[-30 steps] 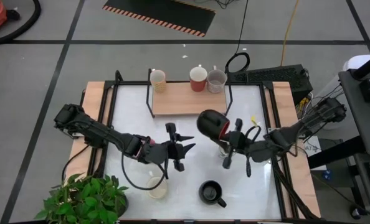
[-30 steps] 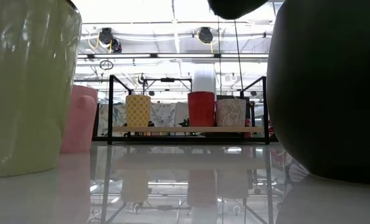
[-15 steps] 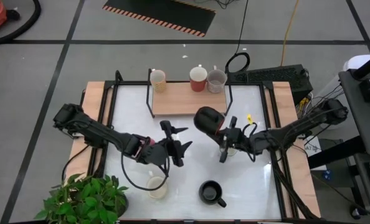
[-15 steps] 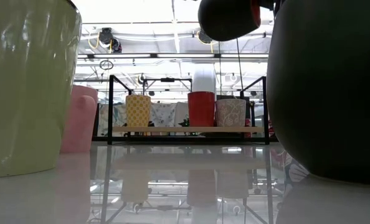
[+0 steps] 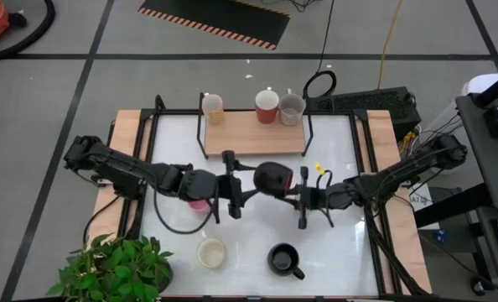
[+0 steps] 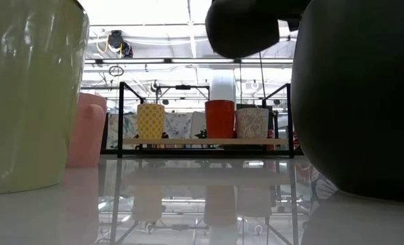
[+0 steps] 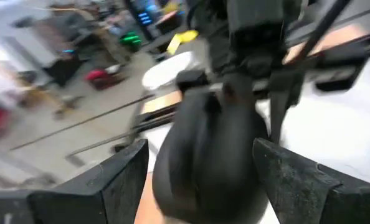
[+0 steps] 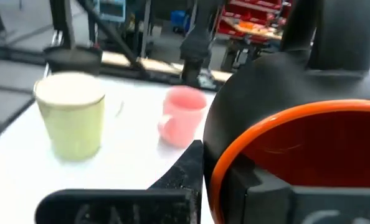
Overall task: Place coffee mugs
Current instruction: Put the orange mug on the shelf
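Note:
A red-and-black coffee mug [image 5: 272,179] hangs on its side above the middle of the table; it also shows at the top of the low view [image 6: 243,27]. My right gripper [image 5: 293,184] is shut on its open end, coming from the table's right. My left gripper [image 5: 242,186] faces it from the left, open, its two fingers [image 7: 116,180] standing on either side of the mug's black bottom end [image 7: 207,162]; whether they touch it I cannot tell. A pink mug [image 5: 199,202], a cream mug [image 5: 211,250] and a black mug [image 5: 284,260] stand on the table. My right gripper holds the mug's wall at its orange rim [image 8: 235,152], one finger inside the red hollow and one finger [image 8: 188,171] outside. The fingers come level from the table's right. The mug is lifted clear, lying sideways with its bottom toward the left gripper.
A low wooden shelf [image 5: 253,138] at the far edge carries three mugs [image 5: 267,106]. A green potted plant [image 5: 115,268] fills the near left corner. The white tabletop [image 5: 341,243] has free room at the near right.
My right gripper has carried the red-and-black mug toward the table's left, still clear of the table. My left gripper has gone toward the far edge and the mug, and its fingers now stand on either side of the mug's bottom end.

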Available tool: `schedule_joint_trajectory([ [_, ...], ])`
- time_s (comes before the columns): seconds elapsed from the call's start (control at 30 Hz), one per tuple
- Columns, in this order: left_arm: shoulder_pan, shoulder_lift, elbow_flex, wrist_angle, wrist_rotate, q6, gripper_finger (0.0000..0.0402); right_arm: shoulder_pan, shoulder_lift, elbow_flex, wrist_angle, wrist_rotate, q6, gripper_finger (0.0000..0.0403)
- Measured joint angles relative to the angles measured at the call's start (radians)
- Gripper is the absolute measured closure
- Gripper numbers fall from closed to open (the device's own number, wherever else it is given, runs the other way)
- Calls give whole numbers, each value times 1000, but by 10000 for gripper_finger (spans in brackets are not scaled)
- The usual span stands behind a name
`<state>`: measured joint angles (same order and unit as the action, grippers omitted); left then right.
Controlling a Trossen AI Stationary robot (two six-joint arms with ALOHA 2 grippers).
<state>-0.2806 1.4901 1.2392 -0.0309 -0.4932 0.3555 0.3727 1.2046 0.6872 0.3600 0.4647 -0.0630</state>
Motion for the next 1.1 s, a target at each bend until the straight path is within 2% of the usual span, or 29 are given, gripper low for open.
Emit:
schedule_joint_trajectory([
  [0.07, 11, 18, 2, 11, 59, -19, 121, 0, 27, 0, 2, -3, -4, 387],
  [0.33, 36, 74, 0, 4, 73, -23, 184, -5, 123, 28, 23, -25, -80, 387],
  [0.7, 50, 75, 0, -19, 211, -65, 315, 13, 173, 81, 8, -27, -223, 387],
  [0.87, 53, 75, 0, -21, 231, -61, 331, 14, 172, 82, -4, -27, -224, 383],
  [1.1, 50, 75, 0, -5, 232, -89, 334, 25, 154, 82, -7, -20, -237, 357],
])
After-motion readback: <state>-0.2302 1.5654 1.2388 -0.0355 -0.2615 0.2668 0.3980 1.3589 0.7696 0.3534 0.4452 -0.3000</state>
